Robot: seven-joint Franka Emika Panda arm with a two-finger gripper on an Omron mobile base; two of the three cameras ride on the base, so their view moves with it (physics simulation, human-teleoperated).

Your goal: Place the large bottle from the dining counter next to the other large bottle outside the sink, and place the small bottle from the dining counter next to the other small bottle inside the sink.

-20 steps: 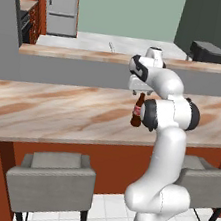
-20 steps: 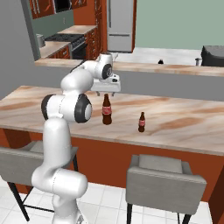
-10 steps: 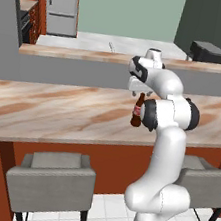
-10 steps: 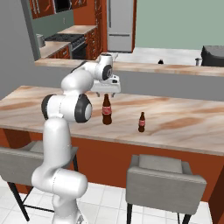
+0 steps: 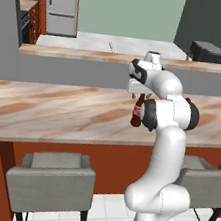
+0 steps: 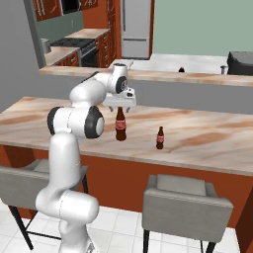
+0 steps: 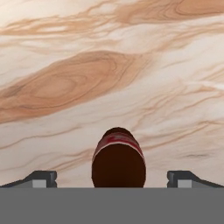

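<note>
Base views flank the dining counter (image 5: 57, 109); hand view looks straight down.

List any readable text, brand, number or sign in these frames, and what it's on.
None readable.
large bottle: red label band, any lettering too small and blurred to read.
small bottle: red label, too small to read.
dining counter, stools, fridge and cabinets: no markings visible.

Gripper (image 6: 120, 107) is lowered onto the large bottle (image 6: 120, 125), jaws spread wide around its neck — bottle upright on the dining counter (image 6: 207, 143). The small bottle (image 6: 160, 138) stands near it, apart — grey stools (image 6: 186, 203) below.
</note>
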